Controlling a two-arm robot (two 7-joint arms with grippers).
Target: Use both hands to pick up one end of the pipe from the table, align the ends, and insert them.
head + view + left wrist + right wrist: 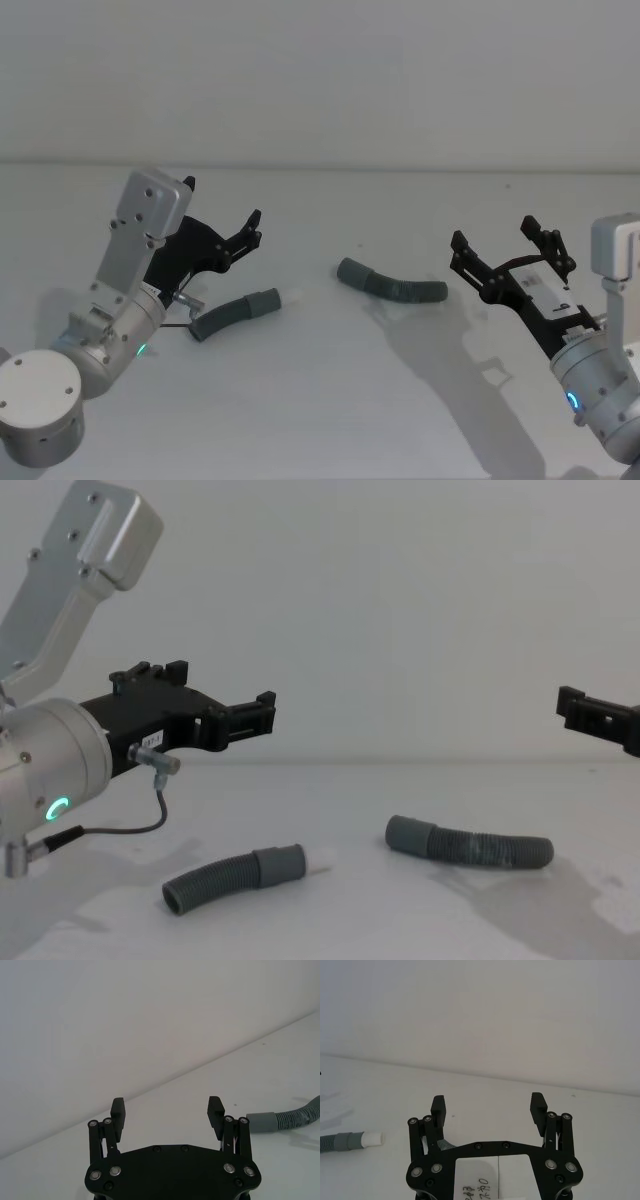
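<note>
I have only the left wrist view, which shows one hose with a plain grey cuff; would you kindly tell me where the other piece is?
Observer: The white-tipped hose piece lies on the table close to the left gripper, with its white tip pointing toward the plain-cuffed piece.
Operator: Thank you. Do the two pieces touch?
Observer: No, the head view shows bare table between them.
Operator: And the right gripper?
Observer: The right gripper is open and holds nothing. It is raised above the table on the right, past the plain-cuffed piece's ribbed end.
</note>
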